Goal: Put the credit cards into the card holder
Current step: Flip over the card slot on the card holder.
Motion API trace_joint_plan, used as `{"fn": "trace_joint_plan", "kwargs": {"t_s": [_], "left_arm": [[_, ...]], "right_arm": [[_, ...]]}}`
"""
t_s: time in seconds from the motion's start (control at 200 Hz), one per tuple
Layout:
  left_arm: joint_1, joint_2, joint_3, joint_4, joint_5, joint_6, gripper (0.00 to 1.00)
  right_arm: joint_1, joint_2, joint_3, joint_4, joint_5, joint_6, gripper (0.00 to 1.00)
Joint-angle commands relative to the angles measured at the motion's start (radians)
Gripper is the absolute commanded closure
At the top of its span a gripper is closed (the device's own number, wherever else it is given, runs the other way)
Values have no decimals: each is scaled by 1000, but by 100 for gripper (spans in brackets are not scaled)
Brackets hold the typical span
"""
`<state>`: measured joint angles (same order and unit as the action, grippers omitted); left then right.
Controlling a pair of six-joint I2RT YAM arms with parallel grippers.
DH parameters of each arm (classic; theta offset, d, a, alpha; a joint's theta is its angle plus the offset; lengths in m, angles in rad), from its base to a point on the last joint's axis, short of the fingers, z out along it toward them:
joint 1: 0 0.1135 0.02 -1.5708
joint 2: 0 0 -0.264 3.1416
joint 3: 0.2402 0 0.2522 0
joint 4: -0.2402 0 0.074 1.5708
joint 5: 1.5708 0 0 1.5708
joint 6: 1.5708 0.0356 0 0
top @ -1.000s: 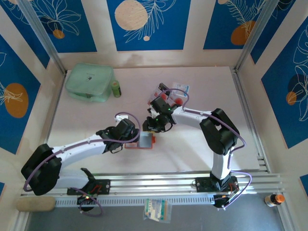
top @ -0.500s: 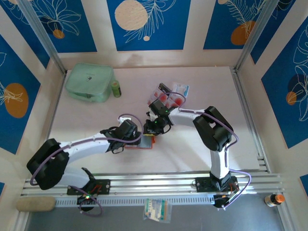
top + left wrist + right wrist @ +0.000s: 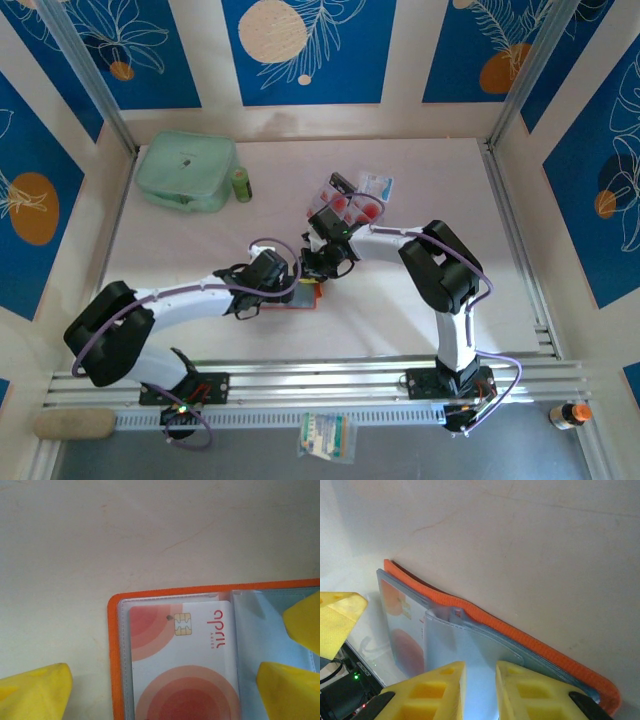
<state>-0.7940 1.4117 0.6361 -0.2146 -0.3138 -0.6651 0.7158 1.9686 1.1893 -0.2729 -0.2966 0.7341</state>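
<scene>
Two tools meet over the orange card holder (image 3: 114, 645) on the desk (image 3: 180, 240). Left tool (image 3: 162, 692) stands wide apart, straddling it; one credit card (image 3: 200, 645) reading "april", chip beside it, sits in its left pocket. Right tool (image 3: 479, 690) hovers nearly together over a limp clear sleeve (image 3: 470, 645) — clamped or not, I can't tell. Spare cards (image 3: 358, 207) look thin, stiff, slick — best pinched by an edge.
</scene>
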Motion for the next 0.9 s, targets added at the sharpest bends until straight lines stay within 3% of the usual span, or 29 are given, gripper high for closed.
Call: {"fn": "trace_joint_plan", "kwargs": {"t_s": [0.0,0.49,0.895], "left_arm": [[4,19,-28,20,9,-1,9],[5,18,-49,47,22,-16,14],[5,7,-52,43,15,-21,15]], "right_arm": [[4,-10,24,-16,-27,10,77],[-4,-99,-64,8,28,53,57],[-6,-17,-33,30,-12,63,56]]}}
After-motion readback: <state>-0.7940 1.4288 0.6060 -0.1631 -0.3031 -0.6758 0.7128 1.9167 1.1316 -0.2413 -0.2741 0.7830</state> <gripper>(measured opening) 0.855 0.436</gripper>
